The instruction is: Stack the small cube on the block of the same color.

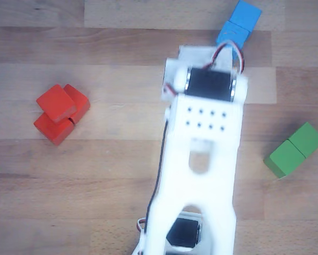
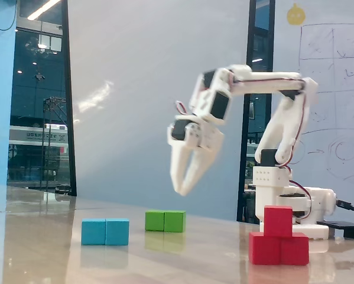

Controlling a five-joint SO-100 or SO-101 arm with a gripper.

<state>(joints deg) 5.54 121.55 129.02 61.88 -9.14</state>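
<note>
Small cube (image 1: 56, 102) sits on top of the red block (image 1: 62, 121) in the other view, turned a little against it and covering the block's seam. The block's long axis runs diagonally, from lower left up to the right. Well to the right of the red block stands the white arm (image 1: 201, 159); the blue block (image 1: 238, 25) lies past its top end and the green block (image 1: 294, 149) to its right, all on the wooden bench (image 1: 95, 202).

From the fixed view, the cube (image 2: 278, 221) rests centred on the red block (image 2: 279, 248), which lies lengthwise across the picture. Up and left of it the pincer (image 2: 181, 190) hangs in the air, empty, its tips nearly together.
</note>
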